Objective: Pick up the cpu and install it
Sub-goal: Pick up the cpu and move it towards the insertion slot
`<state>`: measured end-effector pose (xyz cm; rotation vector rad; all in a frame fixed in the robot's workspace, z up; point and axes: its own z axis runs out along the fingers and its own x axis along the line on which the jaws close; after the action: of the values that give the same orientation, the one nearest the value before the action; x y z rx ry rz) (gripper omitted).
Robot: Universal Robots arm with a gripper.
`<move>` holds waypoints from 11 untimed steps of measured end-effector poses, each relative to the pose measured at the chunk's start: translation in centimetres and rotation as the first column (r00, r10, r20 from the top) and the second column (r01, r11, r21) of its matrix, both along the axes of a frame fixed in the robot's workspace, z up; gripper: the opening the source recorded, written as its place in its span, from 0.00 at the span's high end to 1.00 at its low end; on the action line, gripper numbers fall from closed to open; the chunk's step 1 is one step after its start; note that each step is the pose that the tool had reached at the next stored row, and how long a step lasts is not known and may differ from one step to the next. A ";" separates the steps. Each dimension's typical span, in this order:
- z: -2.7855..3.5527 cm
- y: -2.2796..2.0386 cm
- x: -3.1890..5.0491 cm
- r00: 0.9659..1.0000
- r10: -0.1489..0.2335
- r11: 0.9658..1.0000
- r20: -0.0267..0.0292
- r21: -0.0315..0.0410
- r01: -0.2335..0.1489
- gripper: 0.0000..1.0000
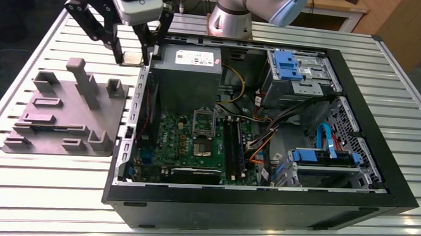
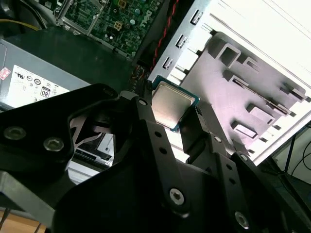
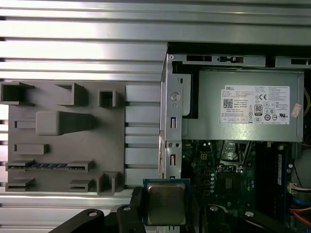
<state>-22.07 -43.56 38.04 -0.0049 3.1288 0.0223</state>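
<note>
An open desktop computer case (image 1: 263, 205) lies on its side across the lower and middle part of the exterior view, its black wall nearest the camera. Inside it sits one green motherboard (image 1: 188, 143) with the silver socket frame (image 1: 204, 119) near its centre. No chip can be made out there, so the install half of the job looks undone. Beyond the board is one grey power supply (image 1: 188, 61), and two blue drive brackets (image 1: 284, 65) (image 1: 323, 155) show toward the exterior view's right.

At the exterior view's left, one grey moulded tray (image 1: 54, 116) rests on the slatted metal table (image 1: 22, 195), well apart from the socket.

Farthest back, in the upper left of the exterior frame, the single arm's gripper (image 1: 134, 57) hangs above the case's edge, between the tray and the power supply. Its two black fingers (image 2: 143, 109) are closed narrowly on opposite edges of the one cpu (image 2: 171, 104), carried flat with the shiny top showing in both wrist views (image 3: 165, 204). The pick-up looks complete. The chip is clear of the tray and short of the socket.
</note>
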 end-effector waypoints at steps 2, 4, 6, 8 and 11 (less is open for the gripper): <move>0.00 0.00 0.27 1.000 0.000 1.000 0.000 0.000 0.000 0.53; 0.00 0.00 0.51 1.000 0.000 1.000 0.000 0.000 0.000 0.53; 0.00 0.00 0.71 1.000 0.000 1.000 0.000 0.000 0.000 0.53; 0.00 0.00 0.86 1.000 0.000 1.000 0.000 0.000 0.000 0.53; 0.00 0.00 1.10 1.000 0.000 1.000 0.000 0.000 0.000 0.53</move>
<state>-20.98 -43.56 38.04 -0.0049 3.1287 0.0223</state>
